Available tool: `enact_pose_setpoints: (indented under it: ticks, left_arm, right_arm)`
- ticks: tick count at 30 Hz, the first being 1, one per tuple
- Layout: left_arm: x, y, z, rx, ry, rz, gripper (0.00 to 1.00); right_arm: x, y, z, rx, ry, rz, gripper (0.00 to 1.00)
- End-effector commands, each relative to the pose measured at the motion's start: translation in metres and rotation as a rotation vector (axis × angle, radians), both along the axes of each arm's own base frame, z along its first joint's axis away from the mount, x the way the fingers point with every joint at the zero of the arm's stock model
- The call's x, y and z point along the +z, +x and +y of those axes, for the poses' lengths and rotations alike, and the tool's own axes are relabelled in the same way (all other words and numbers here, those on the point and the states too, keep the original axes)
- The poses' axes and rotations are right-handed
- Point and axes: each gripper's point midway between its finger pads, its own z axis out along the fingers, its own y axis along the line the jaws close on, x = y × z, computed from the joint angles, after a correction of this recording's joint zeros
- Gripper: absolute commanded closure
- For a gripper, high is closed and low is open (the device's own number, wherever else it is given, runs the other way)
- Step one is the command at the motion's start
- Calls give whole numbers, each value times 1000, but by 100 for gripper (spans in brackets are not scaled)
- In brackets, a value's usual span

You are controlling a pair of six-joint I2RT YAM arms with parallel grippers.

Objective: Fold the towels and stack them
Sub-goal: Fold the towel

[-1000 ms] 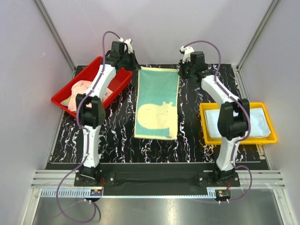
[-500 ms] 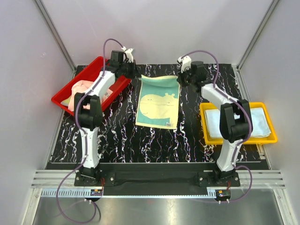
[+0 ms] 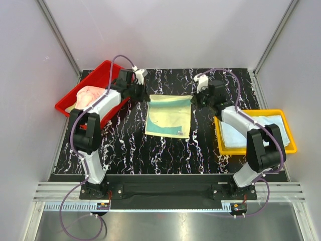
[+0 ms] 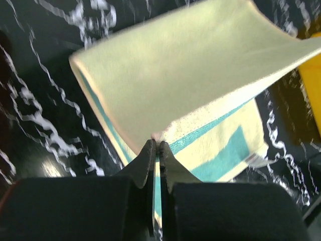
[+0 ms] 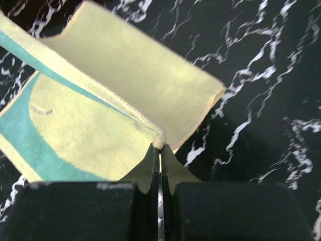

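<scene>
The left hand (image 4: 155,144) is clamped shut on one far corner of the teal-and-pale-yellow terry towel (image 4: 200,65), with only a thin pinch of hem caught between the tips. The right hand (image 5: 159,146) is closed the same way on the other far corner. From both pinches the cloth is seen arching over toward the near edge and sagging between the two hands. It is judged soft, light and without stiffness, so its shape is set wholly by where the corners are carried. The lower half is spread flat on the black white-veined surface (image 3: 125,145), in the middle between the trays. The corners are judged the right place to be held: taken elsewhere, the edge would droop and the fold would go crooked. The terry looks grippy, so slipping is thought unlikely, though the bite is shallow. To the left, a crumpled pink towel (image 3: 89,95) is heaped in the red plastic tray (image 3: 95,75). To the right, a folded pale blue towel (image 3: 231,135) is laid in the yellow plastic tray (image 3: 261,150).
</scene>
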Motion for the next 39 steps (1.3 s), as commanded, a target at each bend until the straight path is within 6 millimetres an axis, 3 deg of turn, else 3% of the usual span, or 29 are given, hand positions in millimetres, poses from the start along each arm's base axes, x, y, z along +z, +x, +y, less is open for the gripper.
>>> enact_pose_setpoints:
  ticks: [1, 6, 12, 15, 18, 19, 20, 21, 23, 25, 27, 28, 31, 34, 38, 39]
  left_arm:
    - [14, -7, 4, 16, 12, -73, 100]
    - [-3, -23, 9, 18, 62, -27, 100]
    - [6, -36, 10, 17, 87, -44, 100]
    - [-9, -48, 13, 17, 109, 1, 97]
    - [-22, -59, 18, 43, 126, 25, 94]
    - [-35, -71, 23, 51, 136, 56, 91]
    - [-38, -74, 23, 53, 129, 61, 88]
    - [-46, -79, 24, 65, 141, 77, 77]
    - [-47, -88, 23, 66, 190, 90, 75]
    - [-44, -88, 30, 97, 224, 86, 75]
    - [-34, -91, 36, 125, 239, 65, 67]
    - [-32, -89, 42, 152, 263, 55, 63]
    - [-25, -88, 43, 188, 249, 62, 60]
    - [-37, -89, 35, 216, 209, 144, 60]
    - [-64, -102, 21, 226, 158, 260, 61]
    - [-74, -106, 18, 240, 138, 281, 61]
  right_arm:
    - [-3, -17, 12, -4, 11, 4, 100]
    - [-11, -34, 16, -1, 21, 28, 100]
    - [-11, -48, 12, -24, 12, 60, 100]
    - [-23, -62, 9, -54, -10, 117, 100]
    - [-47, -76, 4, -97, -26, 238, 100]
    - [-56, -84, 2, -98, -41, 284, 100]
    - [-62, -91, 6, -101, -35, 320, 98]
    - [-72, -100, 5, -109, -42, 375, 88]
    - [-78, -111, 8, -107, -45, 417, 78]
    - [-72, -120, 9, -102, -49, 446, 76]
    - [-57, -127, 12, -94, -16, 449, 70]
    - [-48, -126, 13, -100, 1, 444, 64]
    - [-29, -127, 18, -101, 50, 440, 58]
    - [-25, -117, 17, -182, 74, 445, 56]
    - [-43, -105, 12, -339, 90, 519, 56]
    - [-56, -105, 12, -370, 89, 565, 57]
